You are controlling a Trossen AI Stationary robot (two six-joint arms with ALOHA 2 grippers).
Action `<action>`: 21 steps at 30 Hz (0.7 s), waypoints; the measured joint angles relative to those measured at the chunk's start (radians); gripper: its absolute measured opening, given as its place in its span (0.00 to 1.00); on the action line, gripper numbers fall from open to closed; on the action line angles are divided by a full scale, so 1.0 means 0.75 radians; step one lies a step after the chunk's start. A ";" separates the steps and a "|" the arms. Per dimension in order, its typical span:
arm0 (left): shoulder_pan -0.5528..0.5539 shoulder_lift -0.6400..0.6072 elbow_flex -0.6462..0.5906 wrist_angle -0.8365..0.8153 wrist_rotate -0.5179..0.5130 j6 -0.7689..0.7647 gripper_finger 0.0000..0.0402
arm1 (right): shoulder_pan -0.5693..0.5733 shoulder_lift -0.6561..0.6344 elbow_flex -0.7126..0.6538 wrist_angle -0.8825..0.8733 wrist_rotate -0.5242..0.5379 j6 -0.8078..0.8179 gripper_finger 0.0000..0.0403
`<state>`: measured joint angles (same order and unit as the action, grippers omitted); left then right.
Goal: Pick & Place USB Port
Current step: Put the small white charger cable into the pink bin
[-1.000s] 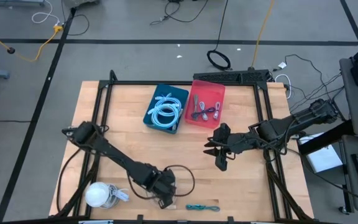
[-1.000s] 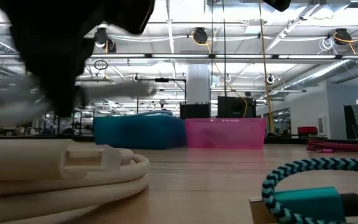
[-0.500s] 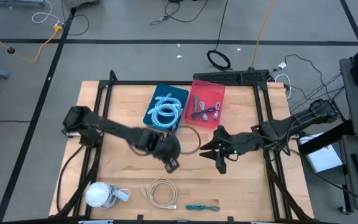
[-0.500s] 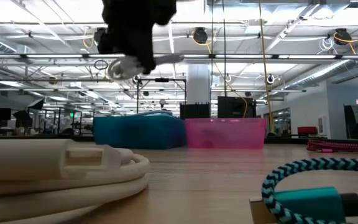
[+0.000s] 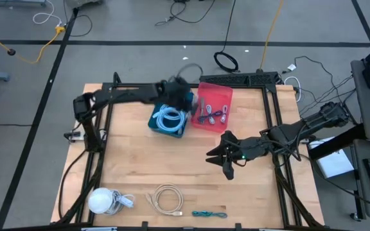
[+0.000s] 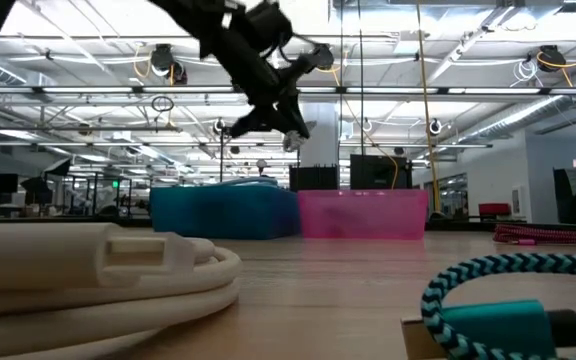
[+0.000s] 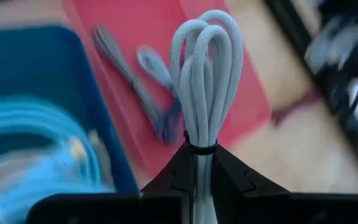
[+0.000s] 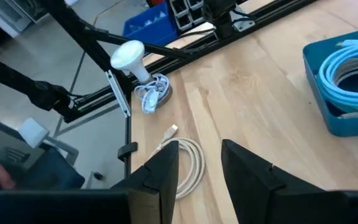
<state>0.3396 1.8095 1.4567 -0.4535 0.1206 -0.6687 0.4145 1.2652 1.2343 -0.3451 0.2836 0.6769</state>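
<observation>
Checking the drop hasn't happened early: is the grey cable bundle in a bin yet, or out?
Out. The grey cable bundle is pinched between the left gripper's fingers, above the blue bin and red bin.

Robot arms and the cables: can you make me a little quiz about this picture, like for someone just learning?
1. True or false: the left gripper is shut on a bundled grey cable.
2. Which bin holds the coiled light blue cables? A) the pink bin B) the blue bin C) neither
3. Fill in the blank: the right gripper hangs over bare table with its fingers ____.

Key
1. True. The wrist view shows its fingers closed around the cable, above the two bins.
2. B.
3. Open. Nothing sits between them, and a cream cable coil lies loose on the table near the front edge.
</observation>
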 joint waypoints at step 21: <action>-0.042 0.265 0.733 -0.528 0.061 0.596 0.06 | -0.075 -0.001 -0.001 -0.312 0.465 0.253 0.29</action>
<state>0.3079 2.0086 2.0063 -0.8493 0.1661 -0.2220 0.3585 1.2648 1.2339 -0.5793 0.6322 0.8664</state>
